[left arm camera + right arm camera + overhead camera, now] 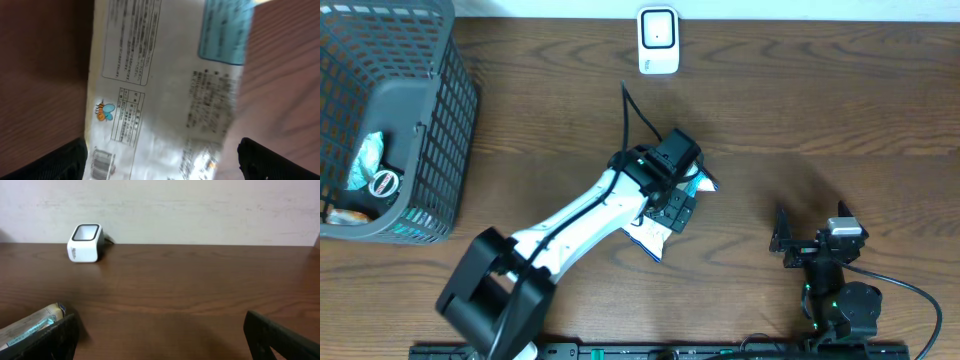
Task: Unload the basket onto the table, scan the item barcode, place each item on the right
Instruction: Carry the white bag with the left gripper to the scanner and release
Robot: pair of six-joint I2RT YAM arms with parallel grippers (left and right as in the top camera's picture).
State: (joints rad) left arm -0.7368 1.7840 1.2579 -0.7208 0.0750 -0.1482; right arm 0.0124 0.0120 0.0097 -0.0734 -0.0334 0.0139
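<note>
My left gripper hangs open over the packet, which lies flat on the desk at six o'clock from the scanner. The packet looks light, limp and slippery, so I'd pinch it by its long sides.

White-shelled left arm with black cable; black right arm

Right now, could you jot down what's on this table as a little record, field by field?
item: white printed packet, lying on the table
left gripper: open, low over the packet, one finger to each side
right gripper: open, holding nothing, well apart from the packet
scanner: small, white, at the far table edge, nothing in front of it
basket: grey, at the left, other goods inside
barcode: seemingly near the packet's lower edge, blurred
</note>
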